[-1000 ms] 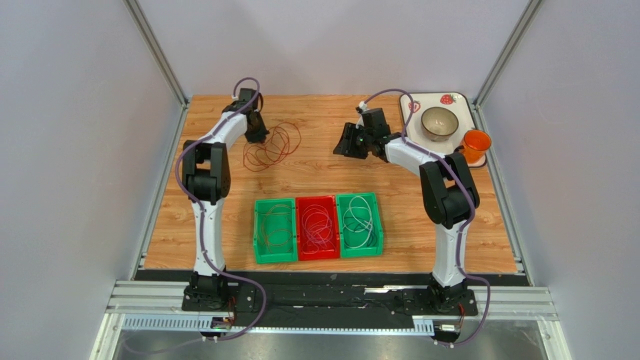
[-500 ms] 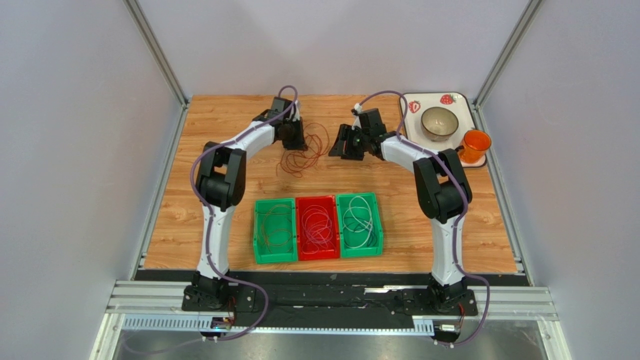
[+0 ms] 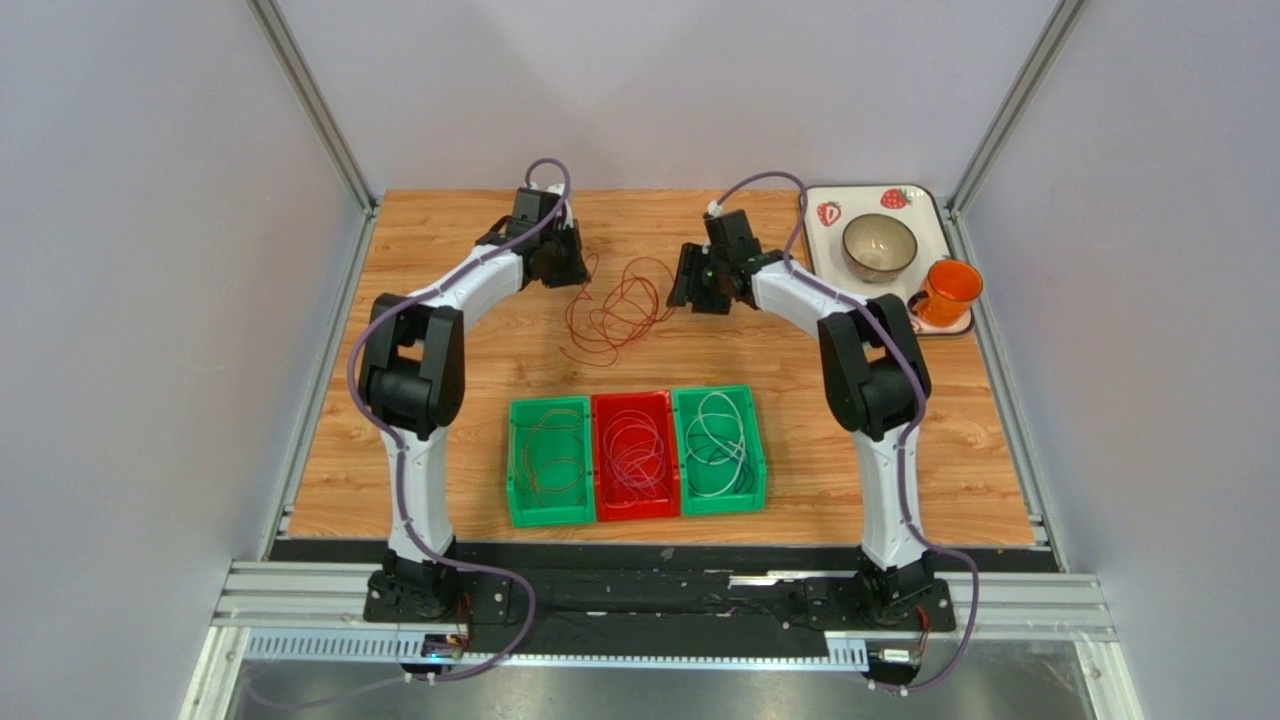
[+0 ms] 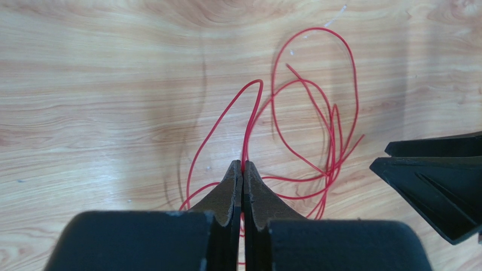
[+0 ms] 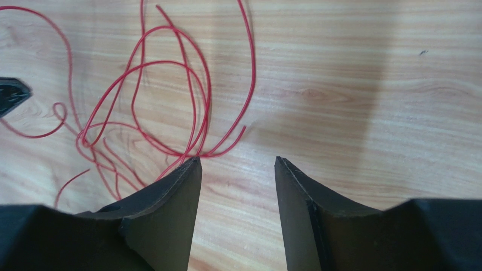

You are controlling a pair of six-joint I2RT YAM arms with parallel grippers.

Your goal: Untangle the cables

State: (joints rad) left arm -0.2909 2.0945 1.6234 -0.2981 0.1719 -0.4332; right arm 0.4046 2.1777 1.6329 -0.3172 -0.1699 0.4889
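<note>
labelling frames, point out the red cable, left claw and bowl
red cable [image 4: 332, 158], left wrist view, where strands bunch
left claw [image 4: 242, 165], left wrist view, between shut tips
bowl [image 3: 879, 243], top view, bare inside

Both arms [image 3: 484, 276]: white links [image 3: 801, 299], black joints [image 3: 406, 372], looping purple-grey hoses [image 3: 763, 177]; matte black tapered fingers [image 5: 170, 197].

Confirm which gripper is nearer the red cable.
Left. The left gripper is shut on a strand of the red cable; the right gripper is open beside the tangle's edge, gripping nothing.
</note>
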